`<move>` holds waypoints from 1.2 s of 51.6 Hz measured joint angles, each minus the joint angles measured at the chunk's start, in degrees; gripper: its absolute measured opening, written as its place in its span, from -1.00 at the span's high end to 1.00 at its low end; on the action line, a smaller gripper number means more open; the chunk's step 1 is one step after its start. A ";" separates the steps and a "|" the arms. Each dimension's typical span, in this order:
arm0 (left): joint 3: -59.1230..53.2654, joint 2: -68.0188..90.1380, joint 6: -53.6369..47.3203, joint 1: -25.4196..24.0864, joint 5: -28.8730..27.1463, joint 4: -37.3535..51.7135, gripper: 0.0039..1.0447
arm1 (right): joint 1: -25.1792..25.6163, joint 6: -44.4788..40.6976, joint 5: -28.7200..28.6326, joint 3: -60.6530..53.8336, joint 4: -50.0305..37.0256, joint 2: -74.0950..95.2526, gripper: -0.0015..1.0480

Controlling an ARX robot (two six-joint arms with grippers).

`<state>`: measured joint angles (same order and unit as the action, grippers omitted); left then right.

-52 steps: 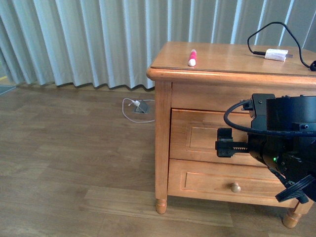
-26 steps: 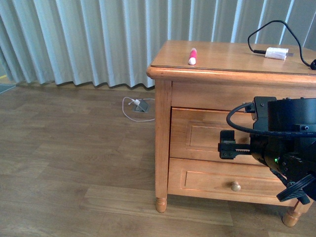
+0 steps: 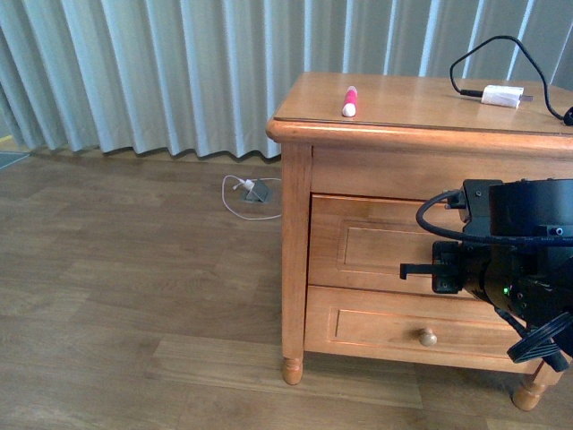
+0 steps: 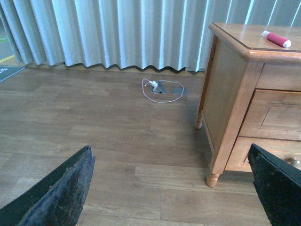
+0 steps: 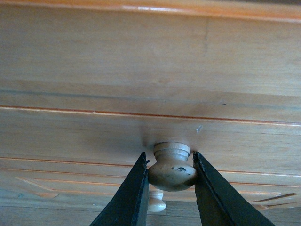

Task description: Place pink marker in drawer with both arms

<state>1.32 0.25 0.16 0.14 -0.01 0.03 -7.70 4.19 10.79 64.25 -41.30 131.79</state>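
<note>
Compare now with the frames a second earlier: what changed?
The right gripper slid rightward in the front view and now pinches the knob of the top drawer. The pink marker and charger stayed put, and the drawer is still closed.

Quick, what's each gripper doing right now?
Left gripper: open, holding nothing.
Right gripper: closed on the drawer knob.

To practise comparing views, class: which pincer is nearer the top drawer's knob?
Right. The right pincer grips the knob, a finger at each side. The left pincer hangs open over the floor, away from the nightstand.
</note>
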 joint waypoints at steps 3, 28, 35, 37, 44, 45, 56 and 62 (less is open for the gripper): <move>0.00 0.00 0.00 0.00 0.00 0.00 -0.89 | 0.00 0.37 -0.07 0.00 0.35 -0.22 0.56; 0.00 0.00 0.00 0.00 0.00 0.00 -0.89 | -0.26 6.43 -4.28 -17.75 -1.27 -11.39 0.58; 0.00 0.00 0.00 0.00 0.00 0.00 -0.89 | -0.26 6.78 -6.75 -28.70 -3.69 -18.23 0.58; 0.00 0.00 0.00 0.00 0.00 0.00 -0.89 | -0.26 6.75 -7.56 -31.82 -4.55 -20.09 0.58; 0.00 0.00 0.00 0.00 0.00 0.00 -0.89 | -0.07 6.38 -9.38 -40.22 -7.76 -24.65 0.58; 0.00 0.00 0.00 0.00 0.00 0.00 -0.89 | -0.07 6.32 -9.42 -40.59 -7.96 -24.87 0.58; 0.00 0.00 0.00 0.00 0.00 0.00 -0.89 | 0.35 6.40 -9.84 -43.43 -9.38 -28.44 0.18; 0.00 0.00 0.00 0.00 0.00 0.00 -0.89 | 1.05 6.54 -9.27 -44.63 -5.92 -34.38 -0.16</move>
<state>1.32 0.25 0.16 0.14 -0.01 0.03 -6.66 10.72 1.52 19.62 -47.22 97.41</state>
